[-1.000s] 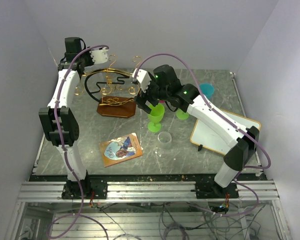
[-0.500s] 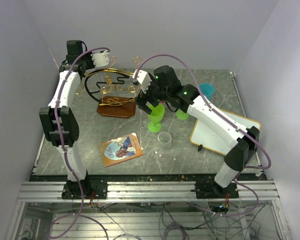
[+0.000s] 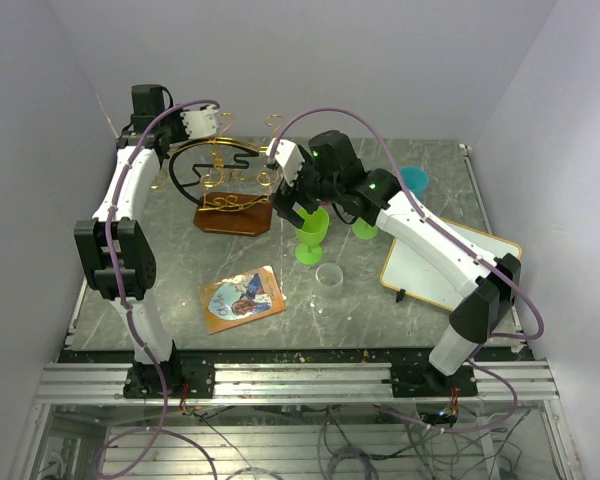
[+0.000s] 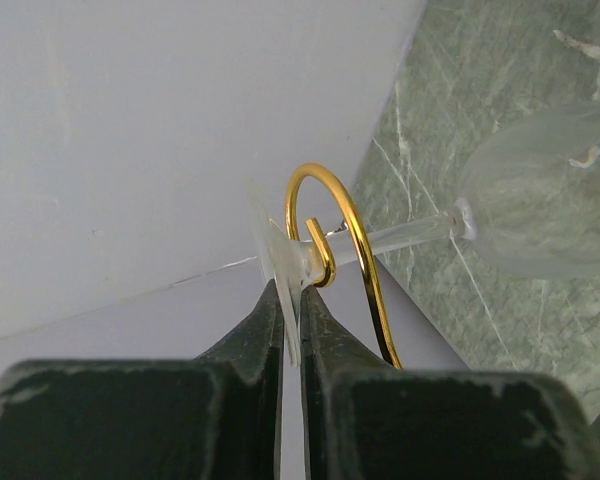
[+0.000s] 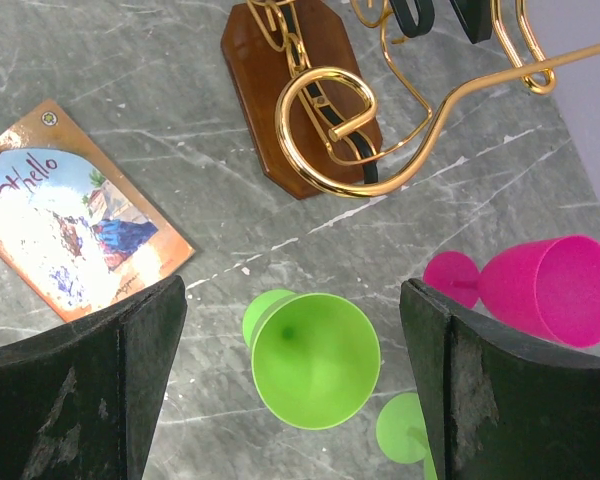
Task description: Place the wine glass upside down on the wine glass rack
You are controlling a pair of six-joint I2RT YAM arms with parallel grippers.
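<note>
Wine glass, foot between left end effector jaws

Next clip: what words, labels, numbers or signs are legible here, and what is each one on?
"Othello": in script on the orange-bordered rectangular picture card lying on the table, read from the right wrist view.
The same card in the top external view: lettering too small to read.
No other text, brand, number or sign is legible in any view.

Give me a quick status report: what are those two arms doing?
Left jaws shut on the wine glass foot. Stem sits in a gold hook of the wine glass rack. Right jaws open above a green goblet. Nothing blocking.
</note>
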